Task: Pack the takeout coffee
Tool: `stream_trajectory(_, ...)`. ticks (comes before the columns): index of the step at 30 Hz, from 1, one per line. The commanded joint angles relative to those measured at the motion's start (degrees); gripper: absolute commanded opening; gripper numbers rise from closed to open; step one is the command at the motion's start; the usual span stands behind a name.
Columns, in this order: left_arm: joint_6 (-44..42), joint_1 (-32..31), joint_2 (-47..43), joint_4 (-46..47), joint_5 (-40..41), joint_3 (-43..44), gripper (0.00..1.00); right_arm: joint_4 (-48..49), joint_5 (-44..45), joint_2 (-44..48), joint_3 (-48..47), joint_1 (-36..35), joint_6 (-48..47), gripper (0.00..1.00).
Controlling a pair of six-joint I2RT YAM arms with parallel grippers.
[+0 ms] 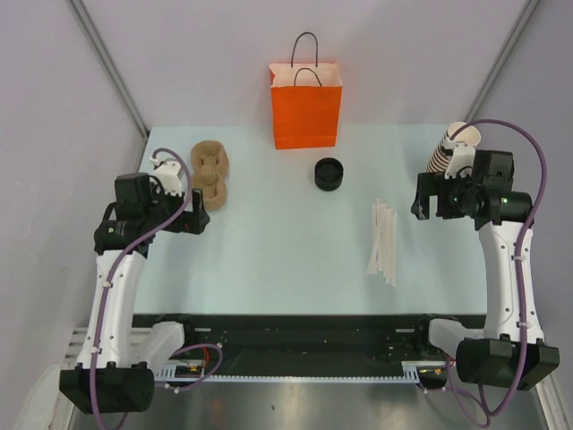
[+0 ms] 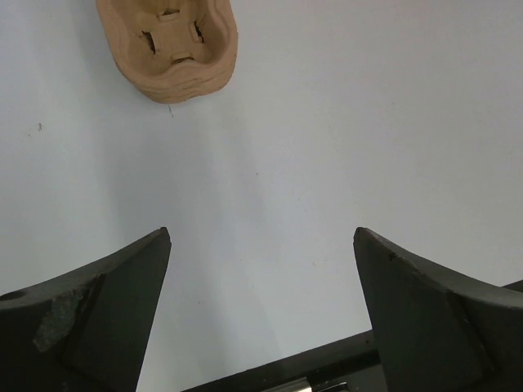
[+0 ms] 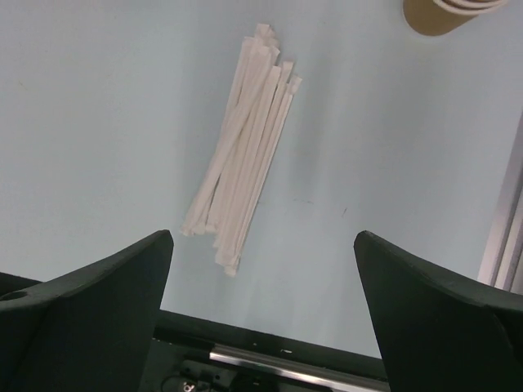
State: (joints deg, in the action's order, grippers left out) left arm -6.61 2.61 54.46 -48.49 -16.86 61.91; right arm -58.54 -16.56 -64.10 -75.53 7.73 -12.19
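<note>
Clock directions refer to the top view, with 12 o'clock at the far edge of the table point(image 1: 269, 260). The left gripper point(image 2: 261, 237) hangs over the table's 9 o'clock margin; its jaws are spread wide with only bare tabletop between them, and it grips nothing. The right gripper point(image 3: 261, 237) hangs over the 3 o'clock margin in the same condition: jaws fully apart, nothing held. An orange paper bag point(image 1: 304, 109) stands upright at 12 o'clock on the far edge, mouth open and both handles raised. A round black lid stack point(image 1: 329, 175) sits near the bag, at the bag's 5 o'clock, apart from it; it shows black on its top and on its near side. The takeout coffee, as a brown cup carrying a lid, cannot be identified in any of the three views. A stack of tan paper cups point(image 1: 455, 143) stands at the table's 2 o'clock corner, partly hidden behind the right arm; the right wrist view shows only its base. Brown pulp cup carriers point(image 1: 210, 172) lie at 10 o'clock, just beyond the left gripper. A bundle of paper-wrapped straws point(image 3: 245, 151) lies flat at 4 o'clock, running roughly from 12 to 6 o'clock, well apart from the lid stack.
</note>
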Motion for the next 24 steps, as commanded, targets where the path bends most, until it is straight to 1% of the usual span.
stream_trajectory(1, -2.7, -1.64, 0.65, 1.82, 0.52, 1.63, 0.99, 2.47, -1.11, 1.44, -5.84, -0.08, -4.86, 1.0)
stream_trajectory(4, -3.23, -2.08, 2.14, 2.52, -0.19, 3.39, 0.99, -0.34, -3.74, -1.11, -10.68, 0.97, -6.27, 1.0)
stream_trajectory(5, -3.75, -4.43, 2.41, 2.78, 0.59, 4.18, 1.0, -1.04, -4.7, -2.86, -13.91, 1.76, -6.27, 1.0)
stream_trajectory(7, -3.93, -5.51, 4.07, 3.31, 1.13, 5.23, 1.0, -1.57, -6.82, -4.89, -17.62, 4.57, -5.23, 1.0)
stream_trajectory(8, -4.46, -6.38, 4.69, 3.49, 1.22, 6.54, 0.99, -2.79, -7.61, -7.94, -21.9, 5.54, -5.22, 1.0)
stream_trajectory(11, -4.99, -8.14, 7.06, 4.19, 1.48, 8.66, 1.0, -6.04, -10.59, -13.23, -30.18, 10.02, -4.95, 1.0)
stream_trajectory(12, -5.08, -8.58, 7.5, 4.54, 1.48, 9.01, 1.0, -6.49, -11.91, -16.99, -36.12, 11.42, -4.87, 1.0)
stream_trajectory(13, -5.25, -9.55, 7.85, 4.98, 1.48, 9.54, 1.0, -7.8, -12.09, -18.85, -39.14, 13.09, -4.69, 1.0)
stream_trajectory(14, -5.51, -10.08, 8.29, 5.16, 1.39, 9.72, 0.99, -8.42, -12.01, -20.79, -42.82, 13.71, -4.69, 1.0)
stream_trajectory(15, -5.6, -10.52, 8.56, 5.33, 1.22, 9.72, 0.99, -9.3, -11.4, -24.9, -49.13, 14.07, -4.95, 1.0)
stream_trajectory(18, -5.69, -11.66, 9.09, 6.56, 0.25, 9.46, 1.0, -12.03, -9.03, -31.15, -59.69, 14.42, -6.71, 1.0)
stream_trajectory(22, -5.08, -12.1, 10.05, 7.7, -2.12, 8.76, 0.99, -12.56, -7.0, -35.65, -64.12, 14.25, -8.73, 1.0)
stream_trajectory(24, -4.9, -12.19, 10.4, 7.88, -2.56, 8.49, 1.0, -12.21, -6.12, -36.62, -64.31, 13.63, -9.08, 0.97)
